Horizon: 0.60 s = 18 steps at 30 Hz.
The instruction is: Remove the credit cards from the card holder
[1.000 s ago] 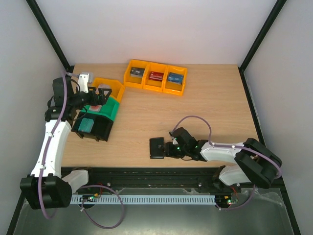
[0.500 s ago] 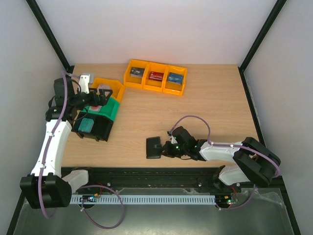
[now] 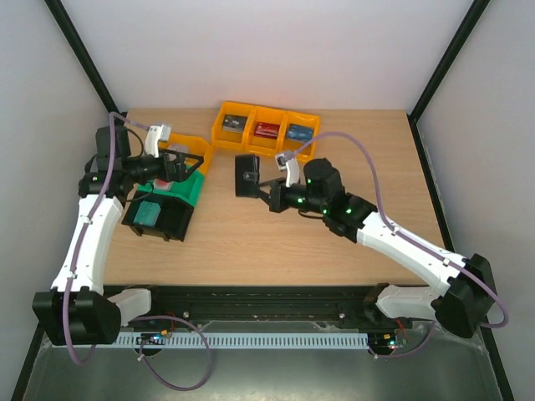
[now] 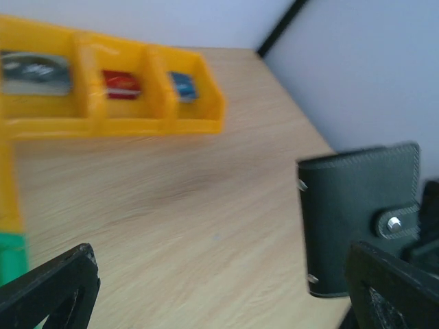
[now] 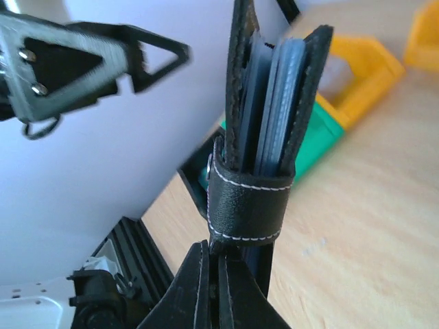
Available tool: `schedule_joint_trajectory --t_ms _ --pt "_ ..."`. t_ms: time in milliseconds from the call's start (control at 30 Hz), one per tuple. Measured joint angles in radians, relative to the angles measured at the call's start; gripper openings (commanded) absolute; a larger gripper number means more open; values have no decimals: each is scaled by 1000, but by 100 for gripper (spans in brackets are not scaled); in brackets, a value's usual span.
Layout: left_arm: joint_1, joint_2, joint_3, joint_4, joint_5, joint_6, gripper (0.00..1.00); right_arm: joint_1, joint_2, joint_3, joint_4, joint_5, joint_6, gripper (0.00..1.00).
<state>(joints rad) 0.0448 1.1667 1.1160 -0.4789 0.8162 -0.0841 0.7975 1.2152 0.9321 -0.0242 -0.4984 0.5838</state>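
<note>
Right gripper (image 3: 267,190) is clamped on the closed card holder (image 3: 247,175), held upright in the air just in front of the yellow bins (image 3: 266,130); left gripper (image 3: 178,163) is spread wide, apart from it.
Your grip sits at the snap tab (image 4: 394,219) edge, so take the free edge with the left before unsnapping. The credit cards can't be told from the pockets. No writing is readable.

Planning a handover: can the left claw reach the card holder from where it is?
Probably yes. The right claw holds the card holder aloft, facing the open left claw, and nothing stands between them.
</note>
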Motion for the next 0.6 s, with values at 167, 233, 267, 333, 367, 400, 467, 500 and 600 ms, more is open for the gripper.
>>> schedule_joint_trajectory --t_ms 167,233,267,333,367,400,467,500,600 --pt "-49 0 88 -34 215 7 99 -5 -3 95 71 -64 -90 2" --pt "-65 0 111 -44 289 9 99 -5 -3 101 109 -105 -105 2" --pt "-72 0 121 -50 320 10 99 -5 -3 102 129 -128 -109 2" --pt "-76 0 137 -60 362 11 99 -5 -3 102 157 -169 -112 2" --pt "-80 0 142 -63 377 13 99 -5 -3 102 169 -191 -114 2" --pt "-80 0 147 -68 392 17 98 -5 -3 102 178 -211 -114 2" --pt "-87 -1 147 -74 421 23 94 -5 -3 102 201 -249 -114 2" --pt "-91 -1 148 -77 432 25 91 -5 -3 102 214 -272 -113 2" --pt "-107 -1 148 -80 453 26 83 -5 -3 102 250 -335 -114 2"
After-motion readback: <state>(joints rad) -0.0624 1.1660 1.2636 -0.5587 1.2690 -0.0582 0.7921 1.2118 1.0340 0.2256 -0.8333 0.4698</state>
